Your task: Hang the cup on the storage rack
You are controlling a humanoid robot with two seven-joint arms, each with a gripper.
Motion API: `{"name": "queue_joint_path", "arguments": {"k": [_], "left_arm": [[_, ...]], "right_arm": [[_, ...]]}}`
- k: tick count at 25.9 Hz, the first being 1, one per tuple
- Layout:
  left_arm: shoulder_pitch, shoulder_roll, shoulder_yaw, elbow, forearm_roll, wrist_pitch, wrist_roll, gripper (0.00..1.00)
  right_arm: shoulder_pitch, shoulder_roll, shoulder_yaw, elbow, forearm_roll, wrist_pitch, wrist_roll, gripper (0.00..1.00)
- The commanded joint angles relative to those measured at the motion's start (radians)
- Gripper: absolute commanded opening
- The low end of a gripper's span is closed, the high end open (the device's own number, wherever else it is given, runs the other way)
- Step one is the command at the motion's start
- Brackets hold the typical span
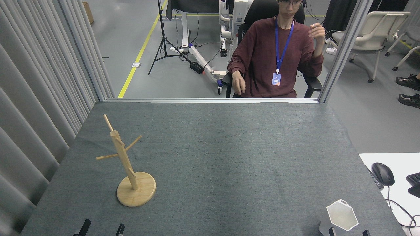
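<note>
Cup and rack apart, both claws barely in frame.

My left gripper [102,230] spread, empty, bottom left; right gripper [347,232] tips flank white hexagonal cup [342,215] bottom right, grip unclear. Wooden mug tree [126,165] upright mid-left. Seated person [275,55] top centre.

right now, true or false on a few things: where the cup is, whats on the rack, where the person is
1. The cup hangs on a peg of the storage rack. False: it stands on the grey table, near the right front corner.
2. The storage rack's pegs are all bare. True.
3. The person reaches over the table. False: they sit back in a chair beyond its far edge.
4. The rack stands upright on the table's left side. True.
5. A computer mouse lies on the grey table. False: it lies on a white surface to the right.
</note>
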Motion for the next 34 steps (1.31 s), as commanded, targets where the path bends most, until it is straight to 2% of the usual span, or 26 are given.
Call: {"name": "queue_joint_path", "arguments": {"k": [1,14,20,23,26,28,31,34], "left_arm": [[0.000,0.000,0.002,0.002,0.000,-0.001,0.000,1.00],[0.000,0.002,0.011,0.015,0.003,-0.001,0.000,1.00],[0.000,0.000,0.009,0.015,0.003,-0.001,0.001,1.00],[0.000,-0.002,0.006,0.014,0.003,-0.001,0.001,1.00],[-0.005,-0.003,0.003,0.009,0.002,-0.001,0.001,1.00],[-0.017,-0.008,0.002,0.000,-0.001,-0.002,0.001,1.00],[-0.121,-0.002,-0.010,-0.005,-0.014,-0.020,0.001,1.00],[-0.290,0.018,-0.147,0.048,-0.087,-0.097,0.000,1.00]], "right_arm": [[-0.021,-0.017,0.001,0.032,0.000,-0.001,0.000,1.00],[-0.093,-0.040,0.054,0.089,0.005,0.005,0.000,1.00],[-0.104,-0.040,0.055,0.106,0.032,0.003,-0.003,0.97],[-0.102,-0.042,0.055,0.106,0.032,-0.003,-0.005,0.74],[-0.102,-0.042,0.055,0.106,0.032,-0.004,-0.008,0.66],[-0.102,-0.042,0.054,0.100,0.031,-0.007,-0.008,0.66],[-0.102,-0.056,0.051,0.060,0.026,-0.020,-0.008,0.66],[-0.111,-0.106,0.047,-0.006,0.020,-0.021,-0.006,0.66]]}}
